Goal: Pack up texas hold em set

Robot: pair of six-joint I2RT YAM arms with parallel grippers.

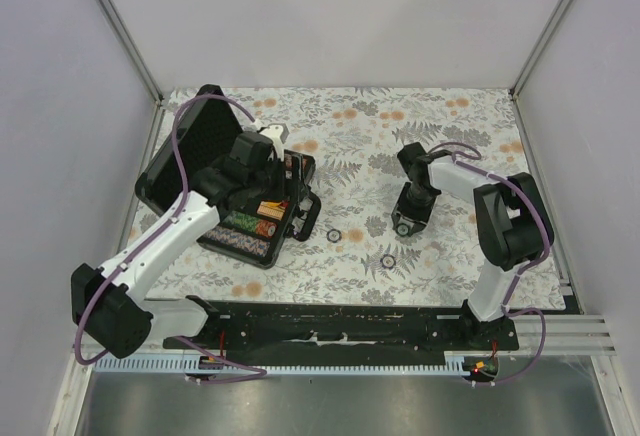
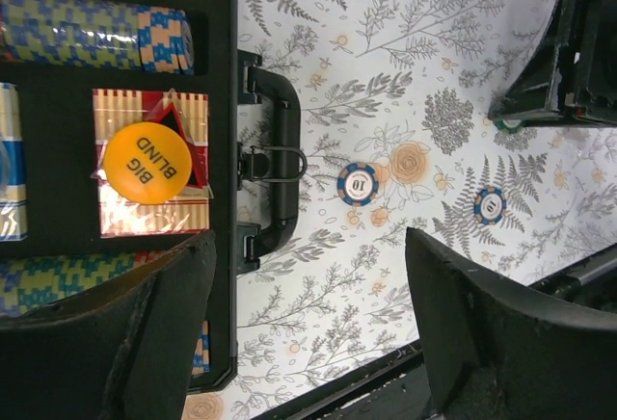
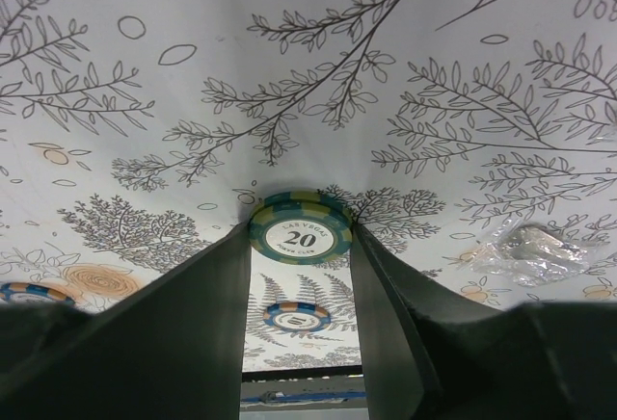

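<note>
Right fingers (image 3: pixel 145 343) pinch a 20 chip (image 3: pixel 300 229) on the floral surface (image 3: pixel 289 54), right of centre. A 10 chip (image 2: pixel 358 183) and a second chip (image 2: pixel 490 206) lie loose near the middle, well apart from each other. The open case (image 1: pixel 205 136) sits by the surface's left edge, lid raised and handle (image 2: pixel 280 150) facing the middle. Left fingers (image 2: pixel 106 343), spread wide and empty, hover over the handle side. Inside, chip rows (image 2: pixel 87 30) flank a card deck (image 2: pixel 154 218) topped by an orange Big Blind button (image 2: pixel 147 162).
</note>
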